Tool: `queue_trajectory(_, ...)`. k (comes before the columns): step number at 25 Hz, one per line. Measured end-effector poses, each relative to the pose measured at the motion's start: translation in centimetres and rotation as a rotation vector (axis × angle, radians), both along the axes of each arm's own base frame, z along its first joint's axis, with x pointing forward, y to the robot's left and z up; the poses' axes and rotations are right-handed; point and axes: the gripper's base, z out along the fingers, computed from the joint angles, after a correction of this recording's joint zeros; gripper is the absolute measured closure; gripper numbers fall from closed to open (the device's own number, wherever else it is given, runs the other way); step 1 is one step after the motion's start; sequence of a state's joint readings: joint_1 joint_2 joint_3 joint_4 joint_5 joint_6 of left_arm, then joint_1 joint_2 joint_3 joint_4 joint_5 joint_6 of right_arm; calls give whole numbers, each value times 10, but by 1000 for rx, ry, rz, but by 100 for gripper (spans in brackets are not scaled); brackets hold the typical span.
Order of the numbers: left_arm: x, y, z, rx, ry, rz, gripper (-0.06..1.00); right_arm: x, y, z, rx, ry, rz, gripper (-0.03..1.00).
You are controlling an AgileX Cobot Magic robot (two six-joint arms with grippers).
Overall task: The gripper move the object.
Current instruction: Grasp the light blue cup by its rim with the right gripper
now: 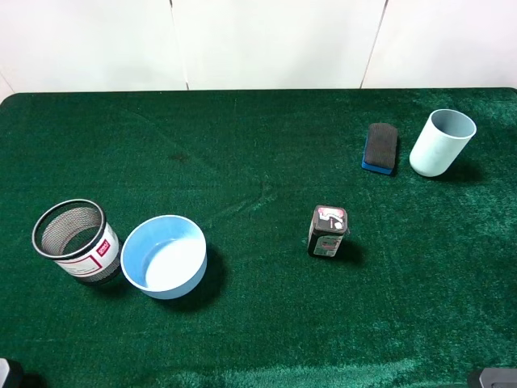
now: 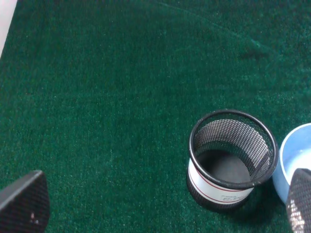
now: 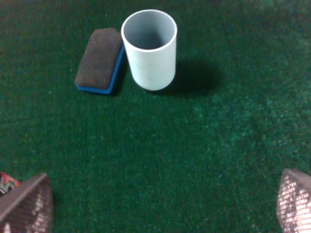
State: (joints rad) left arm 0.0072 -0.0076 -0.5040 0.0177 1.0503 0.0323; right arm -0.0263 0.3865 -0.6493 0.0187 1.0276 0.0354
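Observation:
The tall pale light-blue cup [image 1: 440,143] stands upright at the far right of the green table, empty. In the right wrist view the cup [image 3: 149,51] is ahead of my right gripper [image 3: 160,206], well apart from it. The right gripper is open and empty, with its fingertips [image 3: 26,204] wide apart. My left gripper [image 2: 160,208] is also open and empty, on the left side near the black mesh cup [image 2: 228,160]. In the exterior high view only small bits of both arms show at the bottom corners.
A black-and-blue eraser [image 1: 380,148] lies just left of the cup, also in the right wrist view [image 3: 99,60]. A small dark box [image 1: 327,231] stands mid-table. A wide blue bowl [image 1: 164,256] and the mesh cup [image 1: 74,240] stand at the front left.

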Motion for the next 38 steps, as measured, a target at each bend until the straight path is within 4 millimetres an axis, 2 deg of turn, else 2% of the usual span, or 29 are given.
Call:
queue_trajectory(12,0,0,0,0,0,0,-5,45,1,22,24,109,7,28)
queue_trajectory(26,0,0,0,0,0,0,-5,122,-1,37,36,267,7,28)
queue_trajectory(38,0,0,0,0,0,0,-5,187,-6,27,10,396,-10,28)
